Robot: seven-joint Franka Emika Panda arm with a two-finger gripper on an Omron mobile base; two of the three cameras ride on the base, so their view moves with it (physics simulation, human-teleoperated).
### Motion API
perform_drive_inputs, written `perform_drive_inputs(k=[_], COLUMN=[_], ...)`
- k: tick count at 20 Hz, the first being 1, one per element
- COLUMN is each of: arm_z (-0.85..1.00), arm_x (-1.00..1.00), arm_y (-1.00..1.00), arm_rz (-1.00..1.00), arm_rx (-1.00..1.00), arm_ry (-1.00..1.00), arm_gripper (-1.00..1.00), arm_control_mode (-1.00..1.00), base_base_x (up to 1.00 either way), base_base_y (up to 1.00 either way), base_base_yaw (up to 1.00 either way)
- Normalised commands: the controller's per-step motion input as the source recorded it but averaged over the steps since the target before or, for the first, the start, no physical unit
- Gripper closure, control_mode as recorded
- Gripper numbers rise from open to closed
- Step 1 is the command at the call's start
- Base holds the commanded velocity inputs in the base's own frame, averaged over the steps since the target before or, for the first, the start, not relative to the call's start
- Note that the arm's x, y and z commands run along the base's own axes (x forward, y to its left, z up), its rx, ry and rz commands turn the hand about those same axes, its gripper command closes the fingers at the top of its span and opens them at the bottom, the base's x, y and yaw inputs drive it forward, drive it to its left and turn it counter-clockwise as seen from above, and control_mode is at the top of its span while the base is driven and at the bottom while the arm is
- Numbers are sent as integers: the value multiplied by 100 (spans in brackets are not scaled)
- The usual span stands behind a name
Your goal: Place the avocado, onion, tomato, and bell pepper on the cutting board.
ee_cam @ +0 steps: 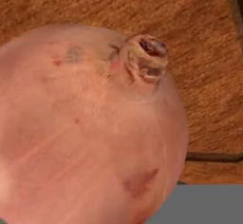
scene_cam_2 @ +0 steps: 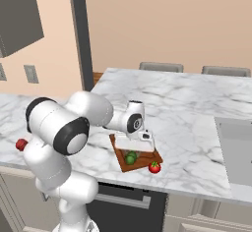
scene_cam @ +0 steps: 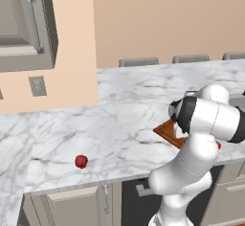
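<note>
A: Left base view. The bell pepper [scene_cam: 81, 161] sits alone on the marble counter [scene_cam: 119, 119], near the front edge and well apart from the cutting board [scene_cam: 168, 131]. One corner of the board shows; the arm hides the rest. Pepper not yet placed.

B: Agreed. Right base view?

A: The avocado [scene_cam_2: 131, 158] lies on the cutting board [scene_cam_2: 119, 148], so that one is done. The tomato [scene_cam_2: 154, 167] rests on the counter [scene_cam_2: 187, 123] just beside the board's near corner, apparently off the wood. The pepper [scene_cam_2: 21, 144] appears at far left, partly behind the arm. The gripper [scene_cam_2: 139, 147] is low over the board, just behind the avocado. Fingers are too small here to read.

B: Hand view, then.

A: The onion [ee_cam: 90, 123] is pressed right up against the camera, root end showing, with the board's [ee_cam: 199, 52] grain and groove behind it. The fingertips are hidden by the onion.

B: Jaw state?

A: Clamped on the onion, judging by how close it sits to the hand. It's over the board, but I can't tell whether it touches the wood.

B: Tally?

A: Avocado done, onion arriving; tomato and pepper remain.
</note>
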Motion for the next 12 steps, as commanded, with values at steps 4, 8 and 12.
perform_drive_inputs(k=[4, 8, 12], arm_z=[-64, -2, 11], arm_x=[0, 0, 0], arm_y=[0, -13, -6], arm_rz=[0, 0, 0], arm_rx=[-1, 0, 0], arm_ry=[16, 0, 0], arm_gripper=[-100, -100, -100], arm_control_mode=[-100, -100, -100], base_base_x=[0, 0, 0], base_base_y=[0, 0, 0], base_base_yaw=[0, 0, 0])
